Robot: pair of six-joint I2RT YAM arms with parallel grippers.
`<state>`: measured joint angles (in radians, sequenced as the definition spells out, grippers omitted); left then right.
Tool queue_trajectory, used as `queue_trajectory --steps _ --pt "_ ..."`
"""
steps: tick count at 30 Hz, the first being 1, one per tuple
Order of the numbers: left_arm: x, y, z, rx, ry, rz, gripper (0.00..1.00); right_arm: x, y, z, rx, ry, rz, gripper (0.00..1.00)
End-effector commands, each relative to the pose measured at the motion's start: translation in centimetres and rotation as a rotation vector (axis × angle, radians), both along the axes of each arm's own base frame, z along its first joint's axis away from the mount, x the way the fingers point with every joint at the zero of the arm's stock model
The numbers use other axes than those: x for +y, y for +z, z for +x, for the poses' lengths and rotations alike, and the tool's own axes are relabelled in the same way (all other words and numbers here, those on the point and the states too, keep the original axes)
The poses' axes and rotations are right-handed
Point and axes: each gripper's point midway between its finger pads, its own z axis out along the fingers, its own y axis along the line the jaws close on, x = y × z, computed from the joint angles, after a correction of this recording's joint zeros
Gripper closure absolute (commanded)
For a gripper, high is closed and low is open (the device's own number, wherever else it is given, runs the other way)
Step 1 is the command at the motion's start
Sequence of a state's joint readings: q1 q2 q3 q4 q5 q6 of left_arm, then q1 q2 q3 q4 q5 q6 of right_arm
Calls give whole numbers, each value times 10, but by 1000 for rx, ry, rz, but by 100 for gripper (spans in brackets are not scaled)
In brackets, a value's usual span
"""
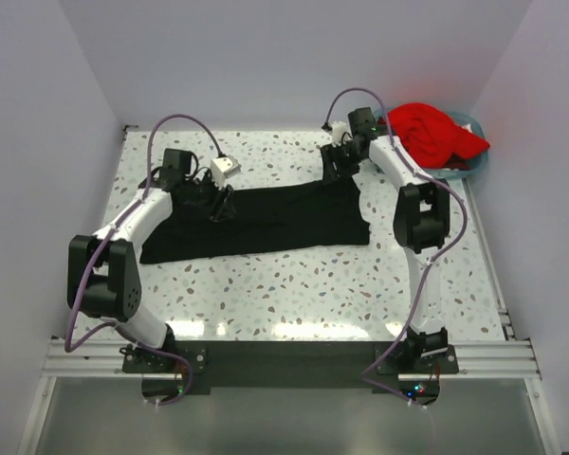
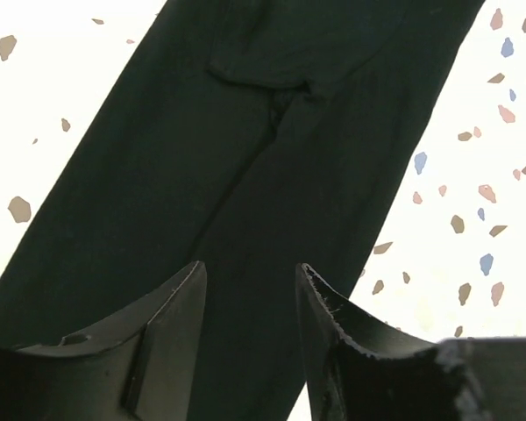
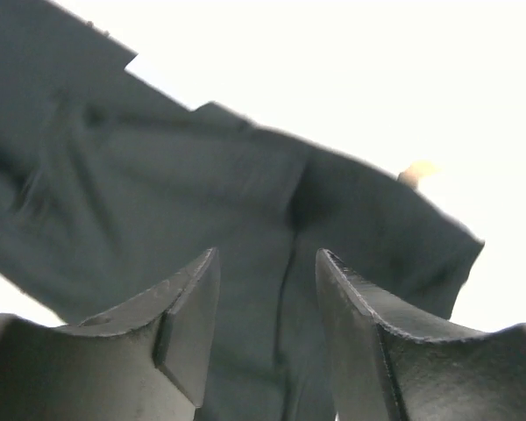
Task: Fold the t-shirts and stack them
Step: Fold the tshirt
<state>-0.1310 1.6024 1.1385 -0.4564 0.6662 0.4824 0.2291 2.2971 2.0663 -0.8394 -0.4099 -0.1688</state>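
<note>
The black t-shirt (image 1: 266,223) lies folded into a long band across the middle of the speckled table (image 1: 294,294). My left gripper (image 1: 222,205) hovers over the band's left-middle part, open, with only cloth (image 2: 245,193) showing below the gap. At the far right corner of the band my right gripper (image 1: 341,169) is open too, above a folded sleeve (image 3: 272,210), nothing pinched between its fingers. The red t-shirt (image 1: 436,133) sits bunched in a light blue basket (image 1: 465,169) at the back right.
White walls close in the table on the left, back and right. The basket stands close beside the right arm's elbow (image 1: 419,213). A metal rail (image 1: 284,355) runs along the near edge by both arm bases.
</note>
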Motion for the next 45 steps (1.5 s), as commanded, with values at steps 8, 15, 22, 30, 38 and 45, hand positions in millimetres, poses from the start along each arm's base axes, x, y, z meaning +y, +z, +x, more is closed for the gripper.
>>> queue_trajectory --steps 8,15,22,30,38,45 --pt "-47 13 21 27 -58 -175 51 24 -15 26 -12 3 113 50" --pt "-129 20 67 126 -26 -388 54 37 -9 24 -17 30 203 53" --pt "-180 -17 110 280 36 -517 59 41 -5 23 -13 32 229 60" --pt "-174 -61 142 292 185 -442 65 41 9 26 -41 17 241 83" --pt "-154 -90 151 289 311 -344 67 61 21 5 -16 48 283 83" --pt "-147 -95 150 302 339 -342 68 65 25 -14 -46 59 228 89"
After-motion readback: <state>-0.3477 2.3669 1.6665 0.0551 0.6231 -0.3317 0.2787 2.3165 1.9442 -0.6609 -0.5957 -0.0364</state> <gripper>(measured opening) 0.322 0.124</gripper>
